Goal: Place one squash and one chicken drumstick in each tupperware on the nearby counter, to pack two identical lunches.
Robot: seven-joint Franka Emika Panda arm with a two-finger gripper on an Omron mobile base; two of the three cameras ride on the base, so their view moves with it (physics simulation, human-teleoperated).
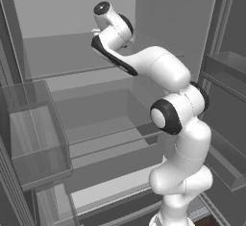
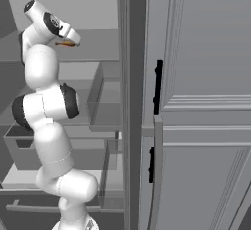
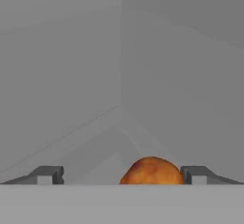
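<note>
The arm reaches up into what looks like an open fridge, and its hand (image 3: 121, 174) stands spread wide, holding nothing, with the orange-brown chicken drumstick (image 3: 151, 171) showing between the two dark fingertips (image 3: 47, 174), nearer the right one. The drumstick lies on an upper fridge shelf (image 3: 90, 147), near the back corner where the two grey walls meet; from the right base camera a sliver of orange (image 2: 64, 43) peeks out just under the hand. I'd guess it is light, firm at the bone and a little yielding at the meaty end, with a rounded, smooth skin that could slide out of a shallow pinch, so closing across the thick rounded part seems safest. The clear door bin (image 1: 36, 138) on the left looks empty, as does the drawer (image 1: 103, 112) lower in the fridge
</note>
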